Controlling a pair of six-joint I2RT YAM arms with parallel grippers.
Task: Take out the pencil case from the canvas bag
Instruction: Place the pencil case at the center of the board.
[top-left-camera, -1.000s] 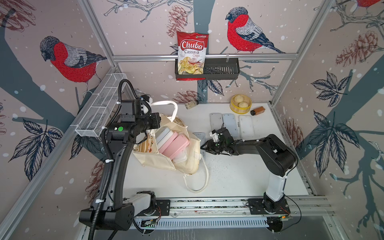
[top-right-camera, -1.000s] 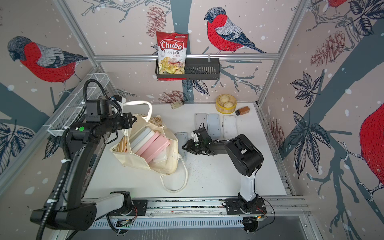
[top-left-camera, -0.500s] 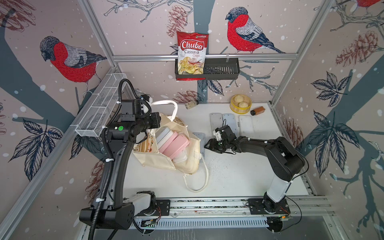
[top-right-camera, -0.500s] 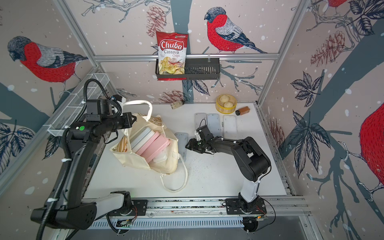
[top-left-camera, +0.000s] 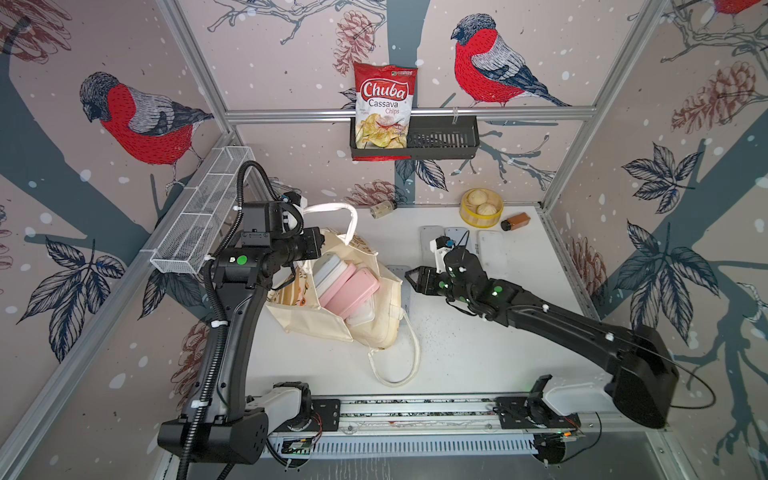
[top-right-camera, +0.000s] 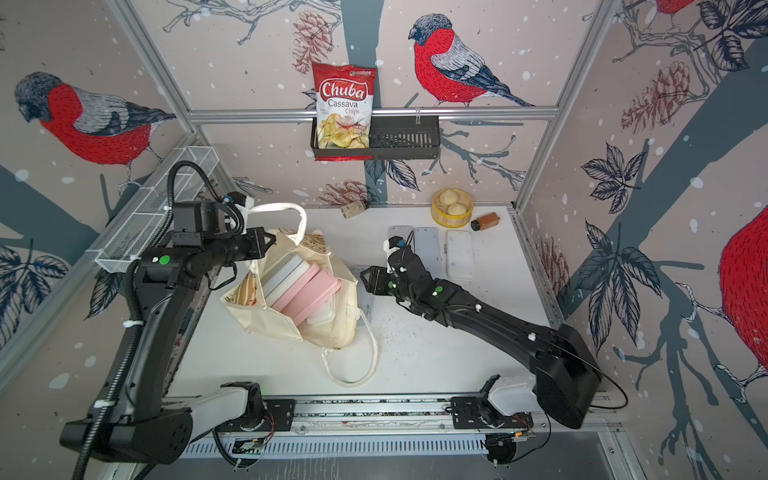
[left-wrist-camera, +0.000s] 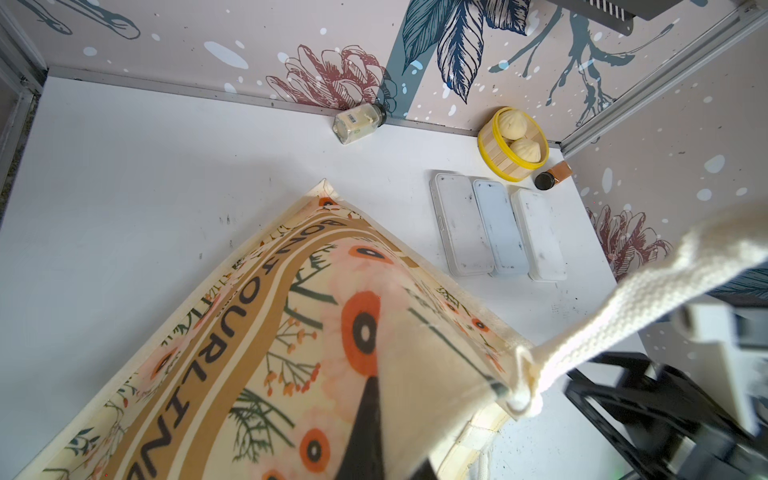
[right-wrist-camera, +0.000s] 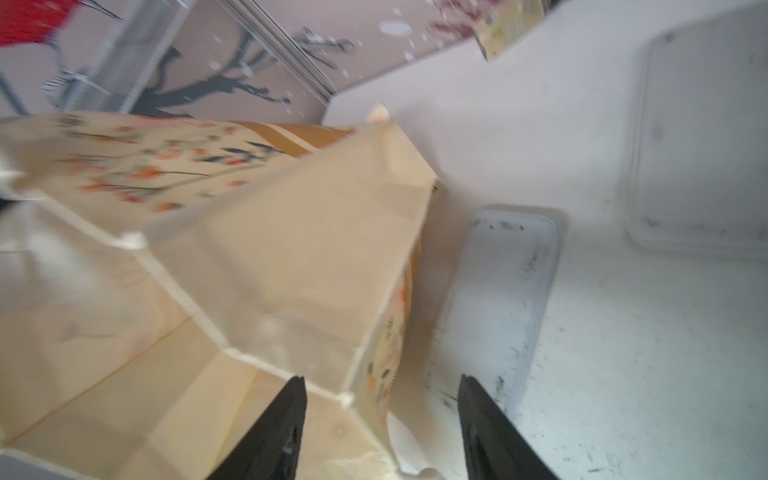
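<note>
My left gripper (top-left-camera: 316, 245) is clamping shut on the upper rim of the canvas bag (top-left-camera: 309, 320) and holding its mouth open toward the table's (top-left-camera: 478, 357) middle. My right gripper (top-left-camera: 412, 277) is hovering with its jaws parted and empty, just beside the bag's right side, above a pale case (right-wrist-camera: 498, 299) that is lying flat there. The pencil cases (top-left-camera: 351, 291), pink between paler ones, are leaning stacked inside the bag. Three more cases (left-wrist-camera: 498, 228) are lying side by side near the far right corner, by a bamboo steamer (left-wrist-camera: 496, 160).

One canvas bag (top-left-camera: 316, 320), four cases (top-left-camera: 490, 251) outside it, two buns (top-left-camera: 486, 209).
</note>
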